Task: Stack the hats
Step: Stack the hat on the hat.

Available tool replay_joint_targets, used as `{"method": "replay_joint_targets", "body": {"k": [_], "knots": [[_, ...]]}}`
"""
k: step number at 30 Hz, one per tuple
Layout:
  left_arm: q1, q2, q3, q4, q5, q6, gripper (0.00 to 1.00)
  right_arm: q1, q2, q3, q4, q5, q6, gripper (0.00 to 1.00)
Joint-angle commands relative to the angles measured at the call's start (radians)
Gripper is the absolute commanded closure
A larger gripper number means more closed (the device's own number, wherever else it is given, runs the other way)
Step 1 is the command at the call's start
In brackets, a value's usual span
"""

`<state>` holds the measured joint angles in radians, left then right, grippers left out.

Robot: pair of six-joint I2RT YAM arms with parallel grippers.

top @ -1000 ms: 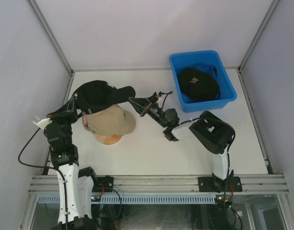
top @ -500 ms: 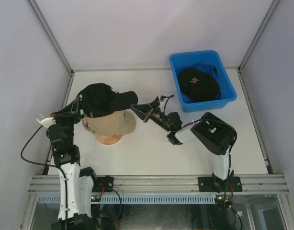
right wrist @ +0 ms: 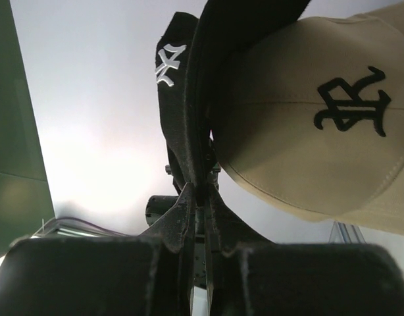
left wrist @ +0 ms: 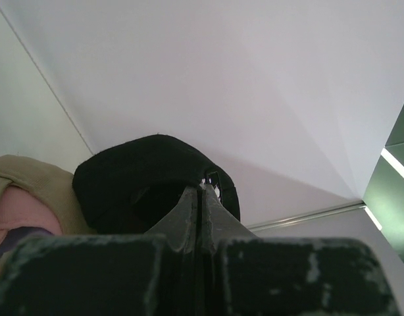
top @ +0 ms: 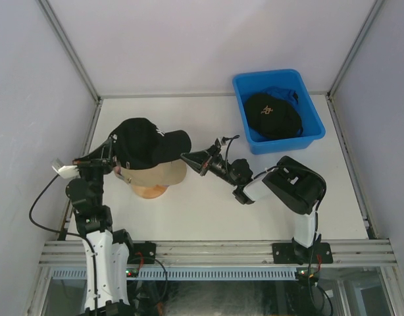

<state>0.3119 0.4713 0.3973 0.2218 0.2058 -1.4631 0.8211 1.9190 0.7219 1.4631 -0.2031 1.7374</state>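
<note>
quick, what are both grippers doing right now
Left gripper: closed, holding the back of the black cap.
Right gripper: closed, holding the black cap's brim.

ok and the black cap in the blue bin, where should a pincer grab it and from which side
Probably the soft crown of the black cap, pinched near its top, coming straight down from above. It lies crown-up, and the walls of the blue bin close off every side approach. Its brim is not clearly visible.

Left arm [top: 100, 253] white with black joints, loose black cable [top: 31, 209]; left gripper [left wrist: 201, 187] black, scuffed.
</note>
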Motion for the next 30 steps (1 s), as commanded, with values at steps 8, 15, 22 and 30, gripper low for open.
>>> {"method": "replay_joint_targets", "body": {"k": [8, 15, 22, 30], "knots": [[0.005, -0.09, -0.047, -0.045, 0.015, 0.125, 1.0, 0.025, -0.002, -0.027, 0.062, -0.053, -0.04, 1.0], [0.008, -0.115, -0.071, -0.053, 0.018, 0.162, 1.0, 0.026, 0.038, -0.033, 0.061, -0.072, -0.044, 0.97], [0.008, -0.131, -0.055, -0.085, 0.005, 0.199, 1.0, 0.024, 0.068, -0.063, 0.061, -0.08, -0.059, 0.95], [0.012, -0.13, -0.047, -0.093, 0.007, 0.214, 1.0, 0.019, 0.117, -0.078, 0.062, -0.105, -0.065, 0.89]]}}
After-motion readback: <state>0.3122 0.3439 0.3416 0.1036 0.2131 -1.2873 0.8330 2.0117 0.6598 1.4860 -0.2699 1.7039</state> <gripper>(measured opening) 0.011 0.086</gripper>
